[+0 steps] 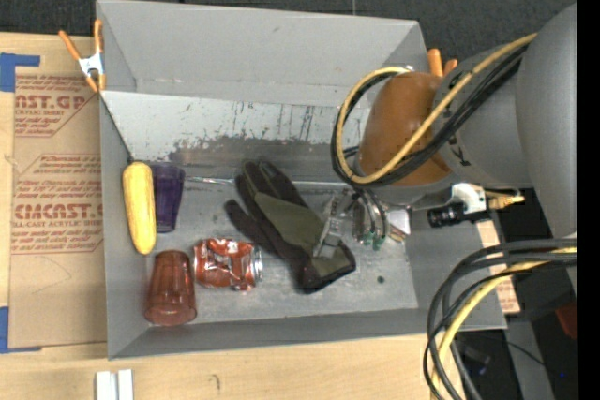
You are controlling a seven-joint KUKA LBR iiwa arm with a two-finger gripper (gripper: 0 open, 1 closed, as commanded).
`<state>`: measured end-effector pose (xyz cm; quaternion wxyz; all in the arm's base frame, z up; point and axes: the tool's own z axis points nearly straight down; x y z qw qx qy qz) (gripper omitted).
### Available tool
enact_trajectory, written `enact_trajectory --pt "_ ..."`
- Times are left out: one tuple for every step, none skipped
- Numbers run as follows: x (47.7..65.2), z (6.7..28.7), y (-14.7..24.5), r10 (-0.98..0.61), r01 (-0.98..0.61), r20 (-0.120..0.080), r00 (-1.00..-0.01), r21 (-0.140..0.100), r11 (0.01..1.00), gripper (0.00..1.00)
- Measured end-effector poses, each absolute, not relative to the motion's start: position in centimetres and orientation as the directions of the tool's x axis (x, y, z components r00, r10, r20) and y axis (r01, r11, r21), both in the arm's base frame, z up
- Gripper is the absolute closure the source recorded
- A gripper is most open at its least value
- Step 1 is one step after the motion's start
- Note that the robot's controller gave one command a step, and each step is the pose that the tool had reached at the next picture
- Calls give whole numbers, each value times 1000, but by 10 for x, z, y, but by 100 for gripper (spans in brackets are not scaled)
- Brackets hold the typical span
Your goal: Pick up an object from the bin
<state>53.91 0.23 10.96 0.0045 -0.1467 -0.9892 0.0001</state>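
Pick not yet done, as I judge it: everything lies on the floor of the grey bin (pixel 262 61), nothing raised. The dark glove (pixel 281 215) sprawls across mid-frame. My gripper (pixel 345 234) sits low at centre right, at the glove's cuff end. Contact looks likely but a grasp is unconfirmed, and I cannot tell whether the gripper is spread or closed. Remaining: secure and lift. Well apart at left: yellow banana (pixel 140 206), red tumbler (pixel 170 288), purple cup (pixel 169 197), crushed red can (pixel 225 263).
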Motion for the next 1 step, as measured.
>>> enact_trajectory --pt "540 126 10 299 299 -9 -954 2 954 100"
